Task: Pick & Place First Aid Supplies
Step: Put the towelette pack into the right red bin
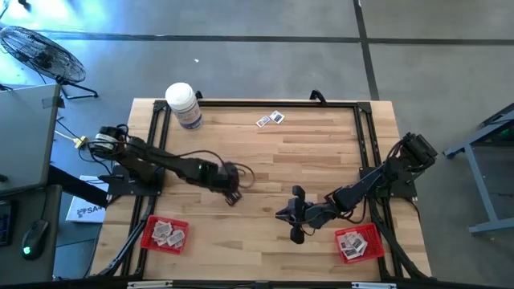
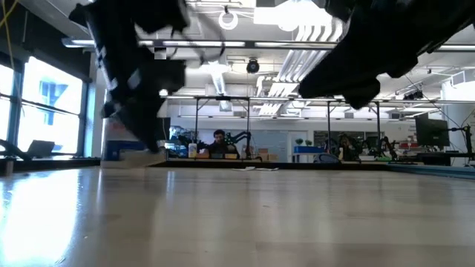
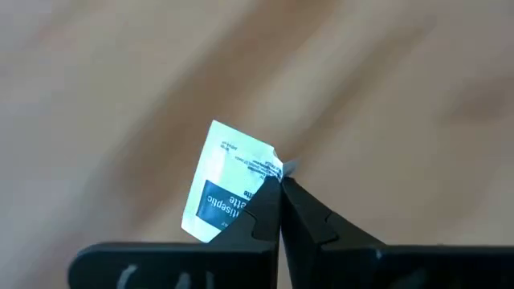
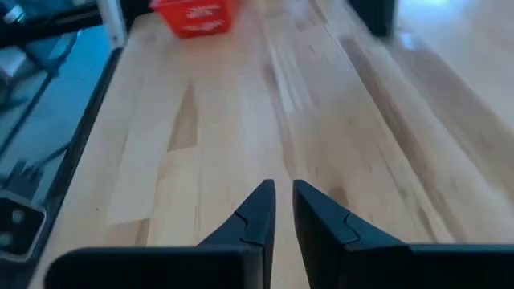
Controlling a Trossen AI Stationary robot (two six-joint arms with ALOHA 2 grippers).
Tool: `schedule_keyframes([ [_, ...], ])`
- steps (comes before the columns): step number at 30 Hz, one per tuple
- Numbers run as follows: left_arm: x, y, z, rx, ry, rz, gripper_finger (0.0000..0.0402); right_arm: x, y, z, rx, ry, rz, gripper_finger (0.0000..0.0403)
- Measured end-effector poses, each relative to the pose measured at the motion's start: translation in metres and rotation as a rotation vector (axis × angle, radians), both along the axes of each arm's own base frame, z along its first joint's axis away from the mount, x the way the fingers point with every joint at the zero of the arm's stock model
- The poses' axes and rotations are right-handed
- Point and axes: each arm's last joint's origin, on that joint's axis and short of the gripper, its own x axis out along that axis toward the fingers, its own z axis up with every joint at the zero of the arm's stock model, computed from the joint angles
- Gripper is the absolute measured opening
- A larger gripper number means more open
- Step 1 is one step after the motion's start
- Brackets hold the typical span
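Note:
My left gripper is over the table's middle left, shut on one first aid packet, white with a blue printed band. Two more packets lie flat near the far edge. A red tray at the near left holds several packets, and so does a red tray at the near right. My right gripper hovers near the table's front, left of the right tray. Its fingers stand a narrow gap apart with nothing between them. My left gripper pinches the packet by one crumpled corner between its two fingertips. The fingers come slanting down from the table's left side. The rest of the packet sticks out flat beyond the fingertips and looks clear of the wood.
A large white bottle stands at the far left corner. A black frame runs along the table's edges. The left red tray shows far ahead of my right gripper, with bare wood between.

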Motion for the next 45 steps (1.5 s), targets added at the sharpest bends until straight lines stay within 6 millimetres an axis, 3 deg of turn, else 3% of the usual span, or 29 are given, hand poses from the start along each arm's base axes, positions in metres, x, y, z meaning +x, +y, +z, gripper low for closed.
schedule_keyframes([
  [9,0.034,-0.064,0.02,-0.211,-0.49,-0.316,0.0,0.002,0.01,0.009,-0.154,-0.129,0.118,0.0123],
  [14,0.047,-0.073,0.013,-0.295,-0.582,-0.389,0.0,0.009,0.01,0.0,-0.184,-0.147,0.142,0.0171],
  [19,0.057,-0.077,-0.004,-0.332,-0.599,-0.418,0.0,0.015,0.008,-0.015,-0.248,-0.124,0.146,0.0184],
  [29,0.064,-0.079,-0.006,-0.328,-0.69,-0.426,0.0,0.023,0.003,-0.023,-0.184,-0.133,0.216,0.0139],
  [40,0.066,-0.077,-0.003,-0.281,-0.729,-0.382,0.0001,0.028,-0.002,-0.022,-0.072,-0.138,0.251,0.0014],
  [45,0.066,-0.077,-0.002,-0.28,-0.732,-0.381,0.0001,0.028,-0.002,-0.022,-0.045,-0.129,0.235,0.0016],
])
